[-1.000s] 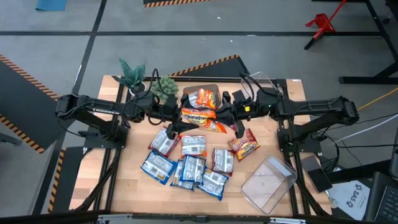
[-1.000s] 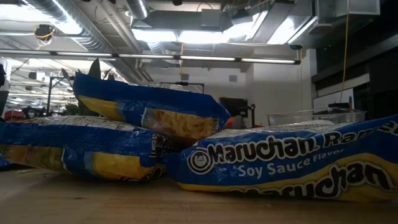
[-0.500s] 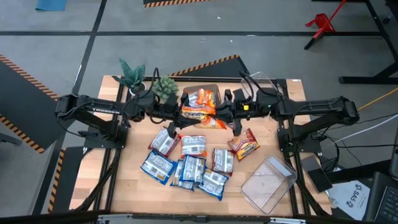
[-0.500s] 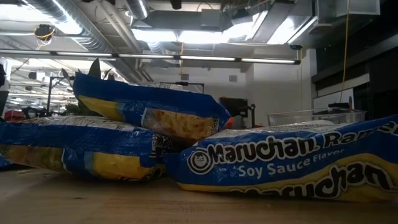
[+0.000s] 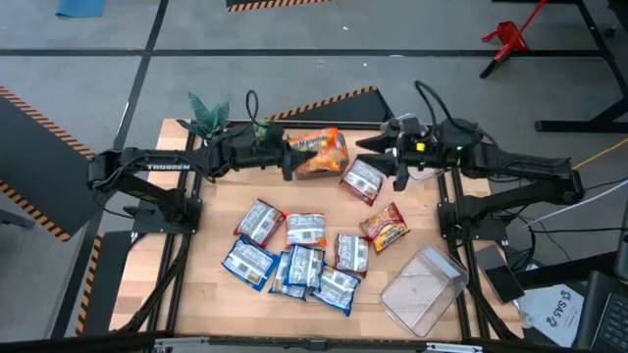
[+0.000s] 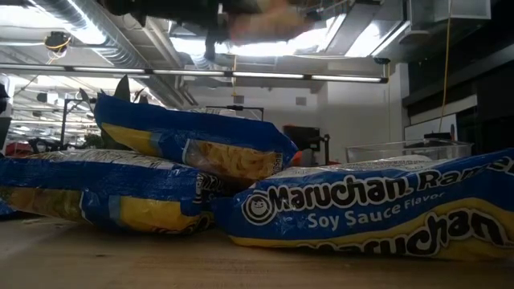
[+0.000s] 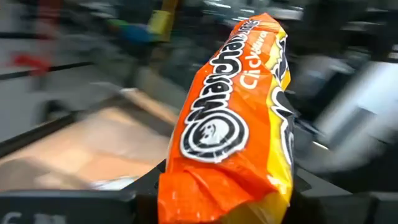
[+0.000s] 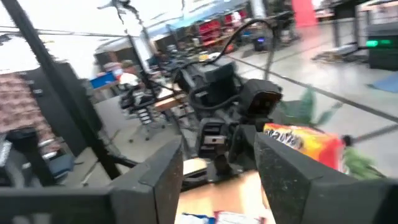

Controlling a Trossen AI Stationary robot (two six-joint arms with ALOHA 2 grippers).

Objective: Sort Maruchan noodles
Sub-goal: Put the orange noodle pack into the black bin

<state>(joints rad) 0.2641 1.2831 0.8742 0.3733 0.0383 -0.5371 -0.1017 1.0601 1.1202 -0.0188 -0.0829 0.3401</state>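
Observation:
My left gripper (image 5: 292,157) reaches in from the table's left and is shut on an orange noodle packet (image 5: 320,149), which hangs above the table's far middle. The packet fills the left wrist view (image 7: 236,118) and shows as an orange blur at the top of the low view (image 6: 269,16). My right gripper (image 5: 389,164) is open just right of it with nothing between its fingers (image 8: 217,168). A pale packet (image 5: 362,180) lies flat on the table under it. Several blue-and-white packets (image 5: 294,250) lie overlapping near the front, and a red-brown one (image 5: 385,227) to their right. My left gripper pinches the orange packet between its two fingers at the end nearest the arm (image 7: 211,186). The fingers come in level from the table's left and lie along the packet. The packet sticks out past them toward the right arm and is clear of the table.
A clear plastic bin (image 5: 424,287) stands at the table's near right corner. A green potted plant (image 5: 206,113) stands at the far left, beside my left arm. Blue packets (image 6: 185,148) fill the low view just in front of the camera.
My left gripper has come down a little with the orange packet and gone toward the table's far edge, holding it clear. My right gripper has drawn back toward the table's right edge and up. The pale packet now lies on the table below it.

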